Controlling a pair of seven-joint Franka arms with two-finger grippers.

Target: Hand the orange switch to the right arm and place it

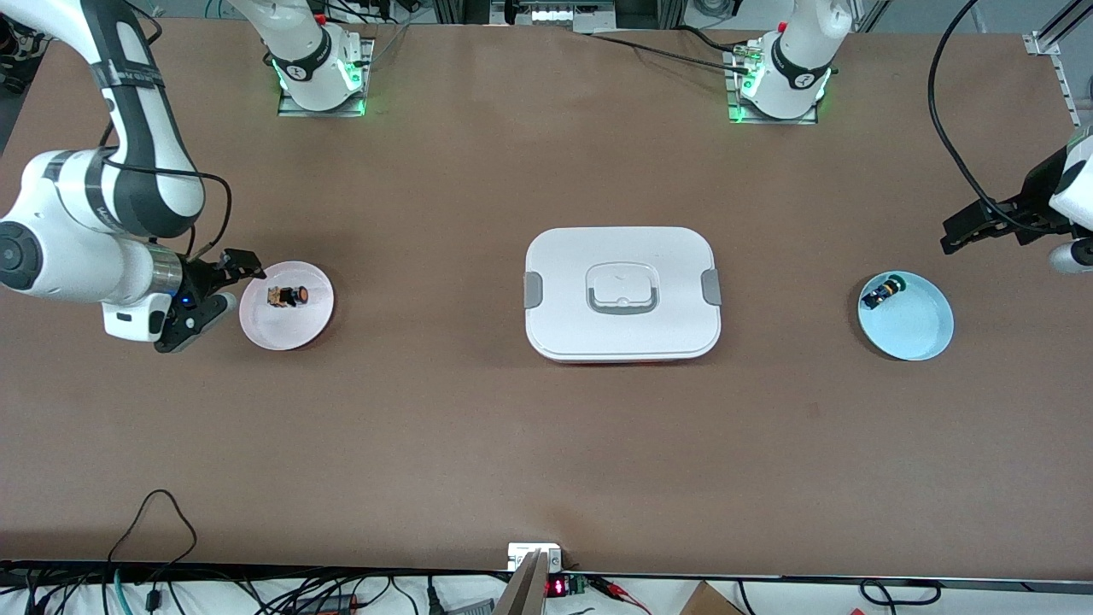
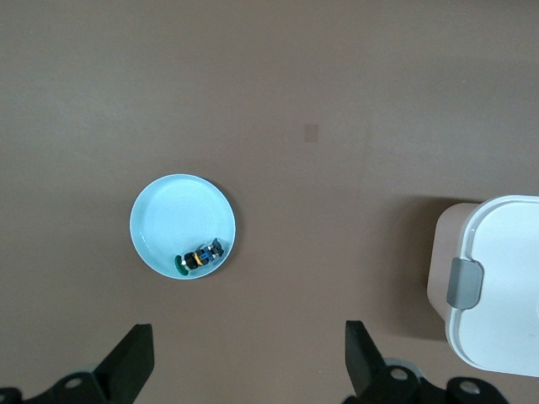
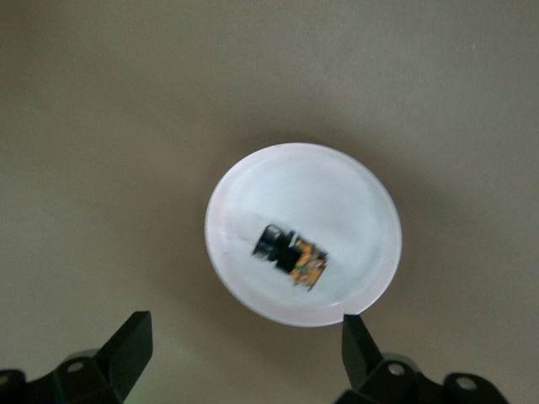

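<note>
Currently my right gripper [image 1: 224, 290] hangs with jaws wide just beside the round pink plate [image 1: 265, 329]; the tiny black-bodied orange switch [image 1: 288, 296] lies on it. My left gripper [image 1: 969, 229], also wide, waits near the pale blue plate [image 1: 922, 329] holding a small dark blue-and-green part [image 1: 879, 293].

A white lidded container [image 1: 622, 293] sits mid-table; a pale blue dish [image 1: 918, 329] holds a small blue-and-green part [image 1: 880, 293]; a pink plate [image 1: 273, 329] lies well apart.
</note>
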